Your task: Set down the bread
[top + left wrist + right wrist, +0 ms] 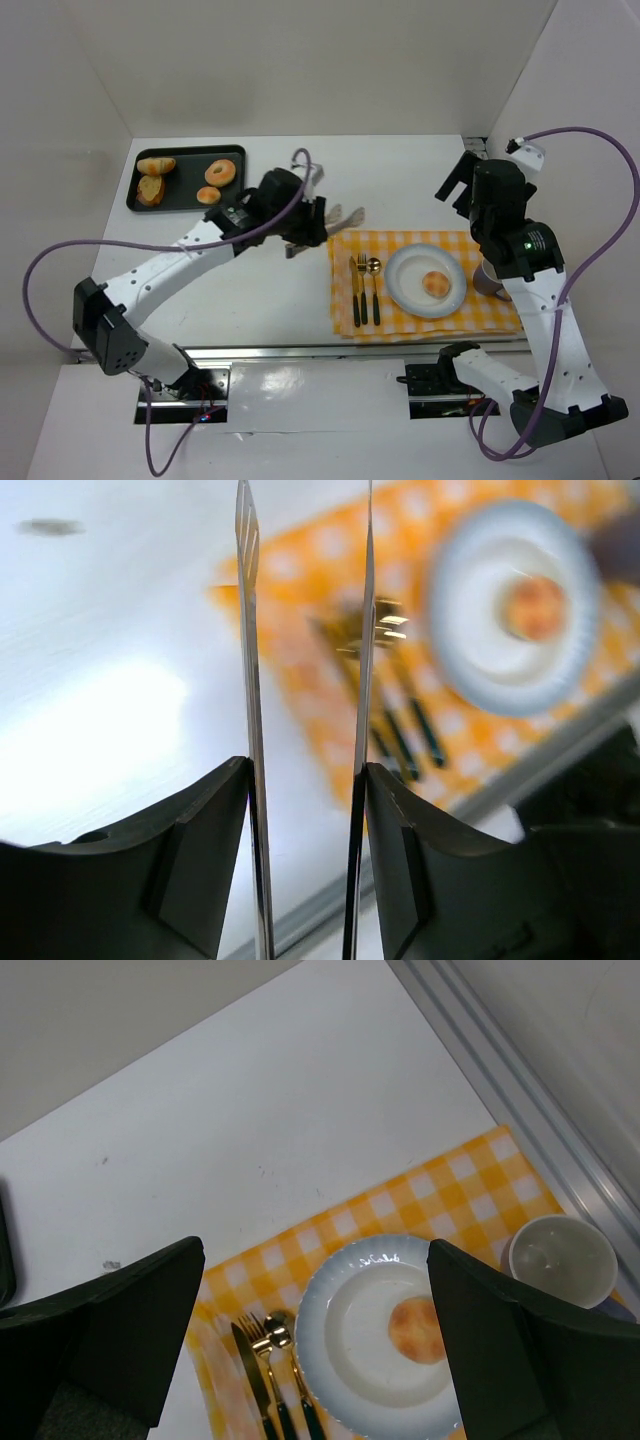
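Observation:
A round golden piece of bread (435,283) lies on the white plate (396,268), right of its centre; the right wrist view shows the bread (417,1329) too. My left gripper (318,222) hovers over the bare table just left of the yellow checked placemat (350,250). It holds a pair of thin metal tongs (247,630), whose two blades stand apart with nothing between them. The tongs' tips (342,215) point toward the mat. My right gripper (315,1250) hangs open and empty above the back right of the table, behind the plate (330,1330).
A black tray (185,200) at the back left holds several more breads, among them a bagel (220,172). A knife, fork and spoon (365,290) lie on the mat left of the plate. A cup (560,1260) stands right of the plate.

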Available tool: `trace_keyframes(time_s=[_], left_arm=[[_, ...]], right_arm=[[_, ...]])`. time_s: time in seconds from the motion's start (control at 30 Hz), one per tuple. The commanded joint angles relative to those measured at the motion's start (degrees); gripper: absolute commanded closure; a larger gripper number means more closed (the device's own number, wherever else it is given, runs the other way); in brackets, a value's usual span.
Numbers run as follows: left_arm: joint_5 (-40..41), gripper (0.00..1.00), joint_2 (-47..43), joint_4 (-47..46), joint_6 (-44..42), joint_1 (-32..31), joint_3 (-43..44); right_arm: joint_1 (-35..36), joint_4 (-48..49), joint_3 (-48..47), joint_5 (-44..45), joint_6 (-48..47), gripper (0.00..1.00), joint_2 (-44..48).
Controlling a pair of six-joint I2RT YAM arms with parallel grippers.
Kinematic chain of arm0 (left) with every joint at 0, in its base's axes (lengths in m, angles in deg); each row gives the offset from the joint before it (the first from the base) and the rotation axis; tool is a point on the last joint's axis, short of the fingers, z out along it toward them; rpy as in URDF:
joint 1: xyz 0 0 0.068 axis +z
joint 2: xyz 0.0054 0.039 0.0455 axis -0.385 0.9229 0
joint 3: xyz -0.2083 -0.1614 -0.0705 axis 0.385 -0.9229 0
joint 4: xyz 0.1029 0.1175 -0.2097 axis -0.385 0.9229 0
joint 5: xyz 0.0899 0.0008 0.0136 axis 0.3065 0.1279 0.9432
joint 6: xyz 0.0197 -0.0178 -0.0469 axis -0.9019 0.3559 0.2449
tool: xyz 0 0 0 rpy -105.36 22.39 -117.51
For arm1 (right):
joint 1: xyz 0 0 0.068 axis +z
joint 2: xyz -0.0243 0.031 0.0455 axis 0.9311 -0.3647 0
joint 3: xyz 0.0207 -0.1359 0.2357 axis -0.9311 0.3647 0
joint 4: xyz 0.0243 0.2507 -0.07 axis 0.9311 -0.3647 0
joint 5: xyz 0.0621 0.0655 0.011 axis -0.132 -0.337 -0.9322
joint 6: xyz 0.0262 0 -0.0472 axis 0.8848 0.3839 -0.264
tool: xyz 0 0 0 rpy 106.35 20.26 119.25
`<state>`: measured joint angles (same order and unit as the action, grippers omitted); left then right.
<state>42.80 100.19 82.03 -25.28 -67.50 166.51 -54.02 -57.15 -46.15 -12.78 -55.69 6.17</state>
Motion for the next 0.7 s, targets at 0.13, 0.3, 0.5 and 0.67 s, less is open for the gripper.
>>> trace_keyframes(time_s=[0.13, 0.3, 0.5, 0.67], left_arm=[[5.3, 0.39, -0.4, 7.7, 0.4, 23.5, 0.5], [4.7, 0.39, 6.6, 8.9, 1.9, 37.3, 6.7], [4.9, 0.39, 16.9, 8.9, 3.6, 43.4, 13.2], [4.3, 0.38, 19.7, 8.2, 5.2, 46.3, 16.6]], right_arm=[[-0.3, 3.0, 1.3, -1.7, 0.3, 0.00, 0.9], [-0.3, 3.0, 2.0, -2.3, 0.3, 0.00, 0.9], [-0.3, 3.5, 3.1, -2.9, 0.3, 0.00, 0.3], [-0.3, 4.0, 3.1, -3.6, 0.3, 0.00, -0.8]])
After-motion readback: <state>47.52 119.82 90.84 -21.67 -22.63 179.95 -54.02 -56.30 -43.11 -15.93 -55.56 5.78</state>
